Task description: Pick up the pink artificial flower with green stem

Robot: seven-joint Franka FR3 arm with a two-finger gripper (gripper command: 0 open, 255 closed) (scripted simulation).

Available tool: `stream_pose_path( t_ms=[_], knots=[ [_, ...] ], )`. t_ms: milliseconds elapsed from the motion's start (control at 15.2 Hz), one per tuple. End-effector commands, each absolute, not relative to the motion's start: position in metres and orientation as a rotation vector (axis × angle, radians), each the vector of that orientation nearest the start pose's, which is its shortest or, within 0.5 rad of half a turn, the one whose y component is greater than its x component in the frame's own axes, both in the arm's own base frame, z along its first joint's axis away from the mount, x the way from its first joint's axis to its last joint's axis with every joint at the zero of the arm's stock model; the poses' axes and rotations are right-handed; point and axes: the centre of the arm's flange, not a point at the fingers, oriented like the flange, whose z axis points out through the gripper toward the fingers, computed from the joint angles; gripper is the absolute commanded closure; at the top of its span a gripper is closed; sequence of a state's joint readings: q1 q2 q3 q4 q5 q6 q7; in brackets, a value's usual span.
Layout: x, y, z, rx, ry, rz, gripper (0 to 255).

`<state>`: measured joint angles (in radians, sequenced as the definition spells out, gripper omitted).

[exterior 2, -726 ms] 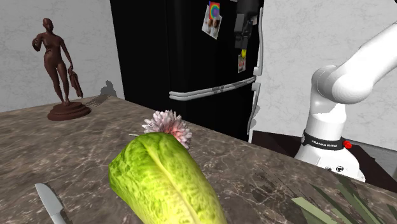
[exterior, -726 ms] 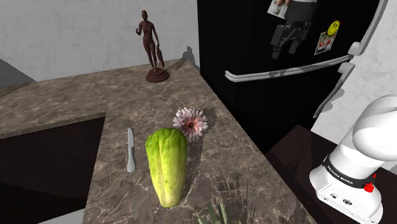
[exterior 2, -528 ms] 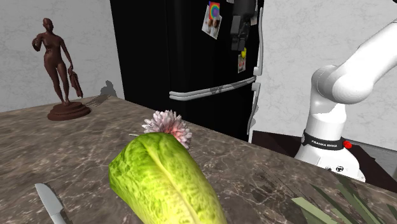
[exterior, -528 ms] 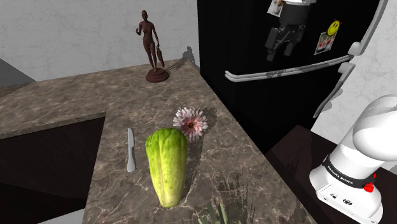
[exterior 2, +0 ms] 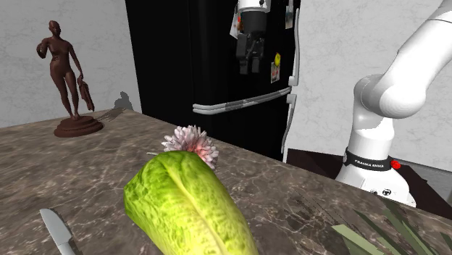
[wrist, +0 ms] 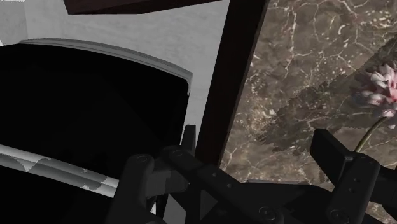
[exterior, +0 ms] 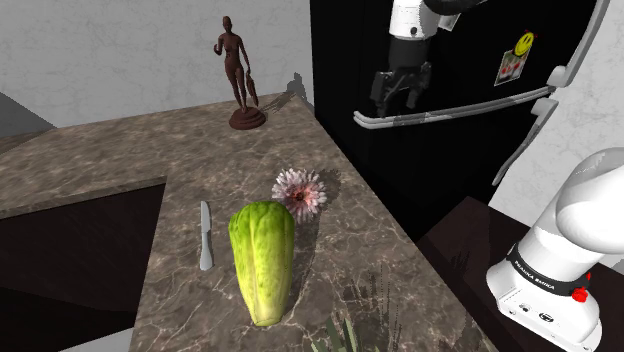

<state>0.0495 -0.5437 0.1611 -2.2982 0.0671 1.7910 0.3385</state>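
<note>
1. Pink flower (exterior: 299, 193) lies on the marbled surface (exterior: 356, 250) in the shoulder view, its head touching the top end of the lettuce (exterior: 262, 258). A knife (exterior: 205, 235) lies beside the lettuce on this view's left. The pincer (exterior: 396, 96) hangs high in front of the black fridge (exterior: 450, 130), well apart from the flower, its fingers spread and empty.
2. In the second exterior view the flower (exterior 2: 190, 141) shows just behind the lettuce (exterior 2: 185, 206), and the pincer (exterior 2: 248, 65) hovers high before the fridge door (exterior 2: 188, 65). The lettuce crowds one side, so the descent is best made from the flower's free side.
3. In the wrist view the pincer (wrist: 234, 149) stands apart with nothing between its fingers. The flower (wrist: 382, 89) and its thin stem sit off beyond one finger. The hand should first centre over the stem, turn so the fingers straddle it crosswise, then lower straight and close just below the head without nudging the lettuce.
</note>
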Motion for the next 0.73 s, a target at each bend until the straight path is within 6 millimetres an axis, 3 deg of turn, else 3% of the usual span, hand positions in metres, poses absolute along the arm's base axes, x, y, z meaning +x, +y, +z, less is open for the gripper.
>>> stream_pose_path(
  t_ms=[0,660],
  knots=[
    [0.397,0.118,0.537,-3.145,0.272,-0.04,0],
    [0.475,0.213,0.469,-3.175,0.337,0.037,0]
  ],
)
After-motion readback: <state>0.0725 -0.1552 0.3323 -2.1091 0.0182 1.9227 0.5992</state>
